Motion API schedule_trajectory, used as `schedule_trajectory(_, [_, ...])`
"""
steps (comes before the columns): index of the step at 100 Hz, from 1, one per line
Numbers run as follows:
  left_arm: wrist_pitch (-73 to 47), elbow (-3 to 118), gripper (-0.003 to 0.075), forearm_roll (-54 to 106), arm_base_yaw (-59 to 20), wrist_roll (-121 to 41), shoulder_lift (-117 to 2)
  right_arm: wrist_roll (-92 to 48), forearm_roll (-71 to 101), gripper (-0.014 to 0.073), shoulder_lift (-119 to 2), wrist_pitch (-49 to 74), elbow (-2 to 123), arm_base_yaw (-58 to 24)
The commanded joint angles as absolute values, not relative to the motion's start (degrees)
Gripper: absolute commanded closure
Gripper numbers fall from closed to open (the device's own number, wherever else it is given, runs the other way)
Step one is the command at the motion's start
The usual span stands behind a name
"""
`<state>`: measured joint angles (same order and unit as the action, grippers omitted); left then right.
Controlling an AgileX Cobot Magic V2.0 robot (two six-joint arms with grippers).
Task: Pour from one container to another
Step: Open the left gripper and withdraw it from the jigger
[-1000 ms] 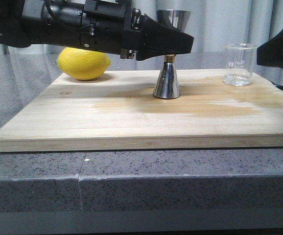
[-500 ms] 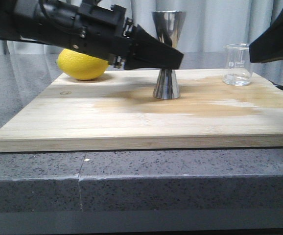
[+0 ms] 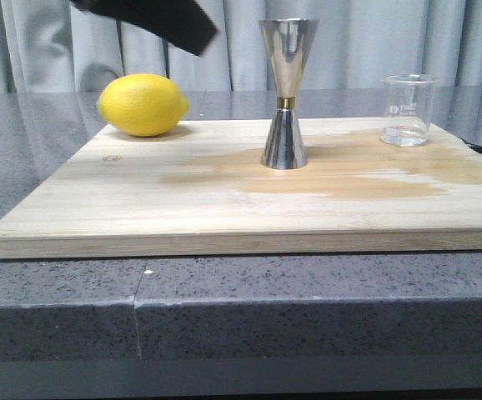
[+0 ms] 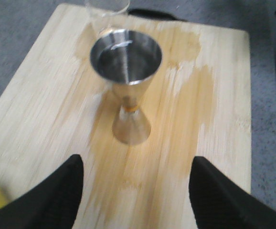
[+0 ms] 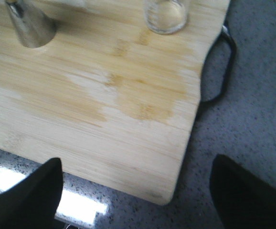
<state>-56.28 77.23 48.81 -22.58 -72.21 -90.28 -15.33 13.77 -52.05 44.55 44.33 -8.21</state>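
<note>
The steel jigger [image 3: 285, 92] stands upright in the middle of the wooden board [image 3: 224, 208], its gold band at the waist; from the left wrist view the jigger [image 4: 127, 71] holds liquid in its top cup. The clear glass beaker [image 3: 407, 109] stands upright at the board's far right, its base also in the right wrist view as the beaker [image 5: 165, 16]. My left gripper [image 4: 135, 164] is open and empty, raised above and back from the jigger. My right gripper [image 5: 135, 164] is open and empty over the board's right corner, apart from the beaker.
A yellow lemon [image 3: 142, 104] lies at the board's far left. The board's black handle [image 5: 221, 71] sticks out at its right side. Grey speckled counter [image 3: 241, 308] surrounds the board, with curtains behind. Part of the left arm [image 3: 162, 17] shows at the top.
The left arm has let go of the jigger's waist and lifted up and to the left, nearly out of the front view. The right arm has withdrawn out of that view. The jigger stays upright.
</note>
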Motion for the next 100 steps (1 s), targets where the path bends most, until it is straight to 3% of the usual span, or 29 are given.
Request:
schedule_trajectory(1, [-54.9,78.99,0.0279,39.97,-22.53,-58.87,-83.79,-13.95,12.77,0.0032,-51.12,47.02,48.28,-5.78])
schedule_trajectory(16, [-56.27,78.99,0.0279,23.17,-22.53,-37.63,-76.38,-11.79,9.13,0.0032,-50.37,54.95,51.23,-3.61])
schedule_trajectory(42, [-60.6,75.86,0.0279,5.13,-22.53,-16.67,-65.06,-2.82,-1.25,0.0032,-46.98,61.52,52.98,-3.46])
schedule_trajectory(82, [-42.65,48.33,0.028,-2.54,-22.53,3.56,-43.68,-2.33,2.13,0.0032,-32.6,46.82,47.48,-3.46])
schedule_trajectory(100, [-33.47,38.68,0.028,-2.65,-22.53,5.36,-35.67,-2.33,2.9,0.0032,-28.81,41.05,43.41,-3.46])
